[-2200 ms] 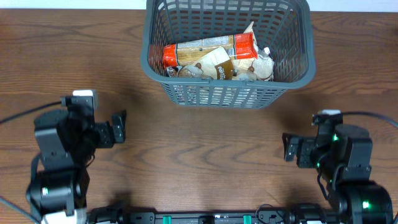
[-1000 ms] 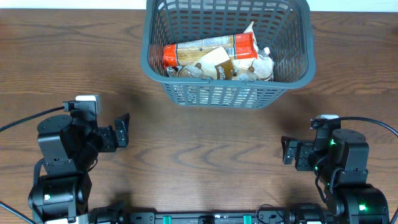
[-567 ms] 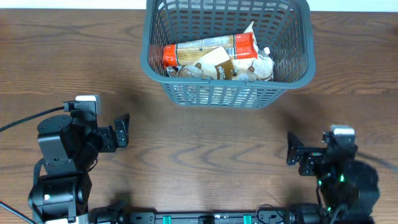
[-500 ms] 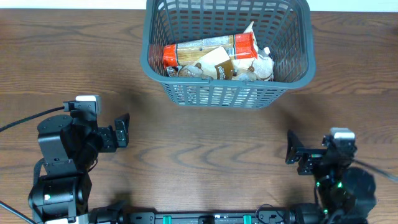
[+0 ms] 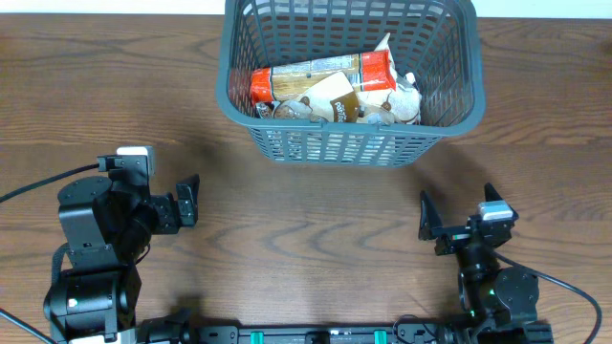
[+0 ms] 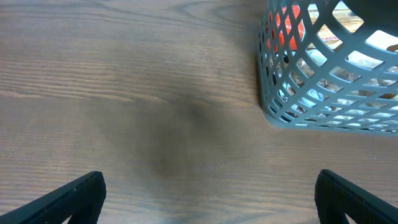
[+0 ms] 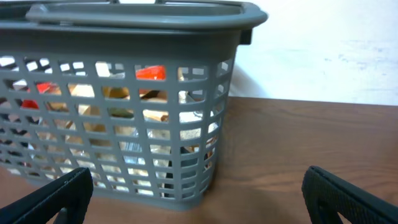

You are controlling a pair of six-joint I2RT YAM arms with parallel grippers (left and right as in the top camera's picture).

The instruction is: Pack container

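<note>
Right-hand arm has moved slightly forward and inward and swung round, so the right gripper [image 5: 456, 205] now faces the container [image 5: 335, 145]. Left arm is unchanged over the last second.

Both sets of jaws stand wide apart and hold nothing. The left gripper [image 5: 186, 199] points forward and down at the table [image 5: 306, 239].

The container sits at the far middle of the table, long axis running left to right, with snack packets [image 5: 330, 88] lying inside. It lies ahead and inward of each gripper, well apart from both; the right looks slightly nearer.

No loose item shows on the table. Packing appears complete, in my judgement.
</note>
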